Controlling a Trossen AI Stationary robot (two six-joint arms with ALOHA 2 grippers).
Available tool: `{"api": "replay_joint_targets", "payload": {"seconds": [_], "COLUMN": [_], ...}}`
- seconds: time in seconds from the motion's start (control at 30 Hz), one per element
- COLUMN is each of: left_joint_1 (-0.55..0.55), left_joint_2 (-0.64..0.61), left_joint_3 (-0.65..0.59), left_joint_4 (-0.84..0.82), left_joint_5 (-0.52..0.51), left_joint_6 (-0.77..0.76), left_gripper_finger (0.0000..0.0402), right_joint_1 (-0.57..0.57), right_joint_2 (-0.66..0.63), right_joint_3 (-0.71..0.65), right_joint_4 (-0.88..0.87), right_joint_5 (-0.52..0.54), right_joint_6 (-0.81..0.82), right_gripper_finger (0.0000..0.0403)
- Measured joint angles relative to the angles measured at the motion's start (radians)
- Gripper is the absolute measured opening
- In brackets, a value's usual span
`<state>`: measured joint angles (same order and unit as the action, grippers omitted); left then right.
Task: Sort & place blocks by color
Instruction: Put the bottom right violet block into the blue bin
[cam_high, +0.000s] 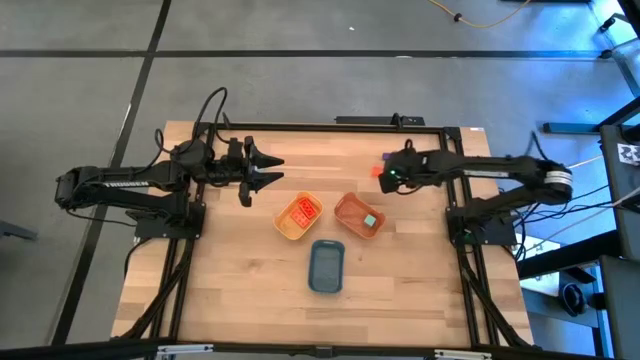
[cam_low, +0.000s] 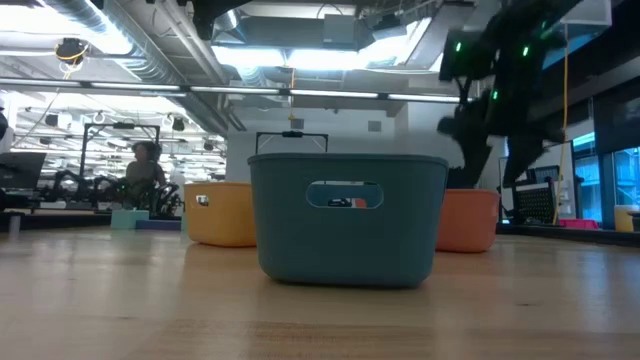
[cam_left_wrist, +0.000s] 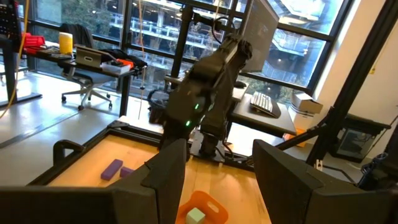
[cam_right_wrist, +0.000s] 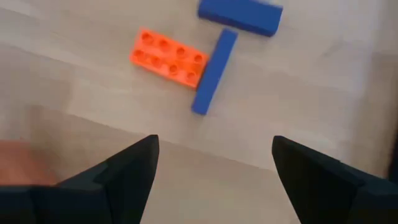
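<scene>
Robotics lab: exposed ceiling ducts (cam_low: 150, 40), desks, monitor (cam_left_wrist: 258, 28).

Tabletop middle: the yellow tray (cam_high: 298, 218), orange tray (cam_high: 359, 216) and blue tray (cam_high: 326, 266) stand close together and block a low pass there.
Far right of tabletop: an orange block (cam_right_wrist: 168, 58) touches a thin blue block (cam_right_wrist: 213, 70), with a second blue block (cam_right_wrist: 240, 15) just beside; bare wood lies around them.
Right gripper (cam_high: 385, 178): fingers (cam_right_wrist: 124, 171) spread above bare wood, near the orange block.
Left gripper (cam_high: 272, 170): fingers partly open, near the yellow tray.
Near edge of tabletop (cam_high: 240, 290): bare wood.
</scene>
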<state>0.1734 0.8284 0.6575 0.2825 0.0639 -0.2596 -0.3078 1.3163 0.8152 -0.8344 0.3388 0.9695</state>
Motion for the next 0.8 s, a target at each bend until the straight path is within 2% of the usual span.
{"api": "replay_joint_targets", "payload": {"seconds": [0.2,0.47,0.8], "left_joint_1": [0.000,0.000,0.001], "left_joint_2": [0.000,0.000,0.000], "left_joint_3": [0.000,0.000,0.000], "left_joint_4": [0.001,0.002,0.002], "left_joint_5": [-0.002,-0.003,-0.005], "left_joint_6": [0.000,0.000,0.000], "left_gripper_finger": [0.0177,0.0177,0.0177], "right_joint_1": [-0.043,-0.074,-0.081], "right_joint_2": [0.113,0.216,0.256], "right_joint_3": [-0.060,-0.060,-0.060], "right_joint_4": [0.172,0.218,0.247], "right_joint_5": [0.006,0.009,0.011], "right_joint_6": [0.050,0.048,0.078], "right_gripper_finger": [0.0316,0.0308,0.0205]}}
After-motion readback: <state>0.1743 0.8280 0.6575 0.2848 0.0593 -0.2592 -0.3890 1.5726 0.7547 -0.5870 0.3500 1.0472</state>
